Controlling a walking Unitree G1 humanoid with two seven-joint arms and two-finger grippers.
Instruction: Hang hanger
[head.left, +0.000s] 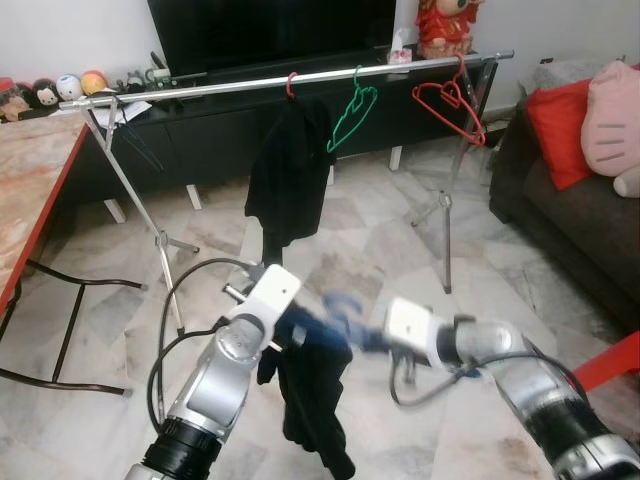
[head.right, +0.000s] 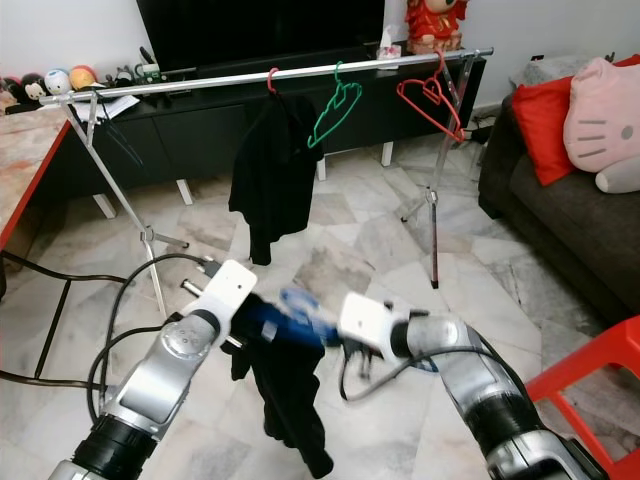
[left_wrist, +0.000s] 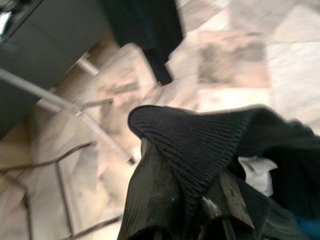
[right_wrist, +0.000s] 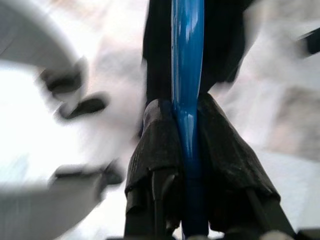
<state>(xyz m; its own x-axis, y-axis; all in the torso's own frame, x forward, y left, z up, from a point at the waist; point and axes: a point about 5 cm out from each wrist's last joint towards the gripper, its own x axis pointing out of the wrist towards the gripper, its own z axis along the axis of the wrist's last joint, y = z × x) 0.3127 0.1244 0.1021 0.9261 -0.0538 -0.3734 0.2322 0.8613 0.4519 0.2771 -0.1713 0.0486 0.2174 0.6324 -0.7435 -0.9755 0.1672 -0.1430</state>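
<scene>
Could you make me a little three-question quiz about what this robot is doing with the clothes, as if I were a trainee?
1. True or false: the right gripper is shut on a blue hanger.
2. What does the left gripper pinch? A) a red cushion B) a black garment C) a cable
3. How many hangers already hang on the silver rail?

Key
1. True: its fingers clamp the blue bar.
2. B: the black garment that droops between the arms.
3. Four: a red one carrying a hung black garment, a bare green hanger, a bare red hanger and a bare dark hanger.
</scene>
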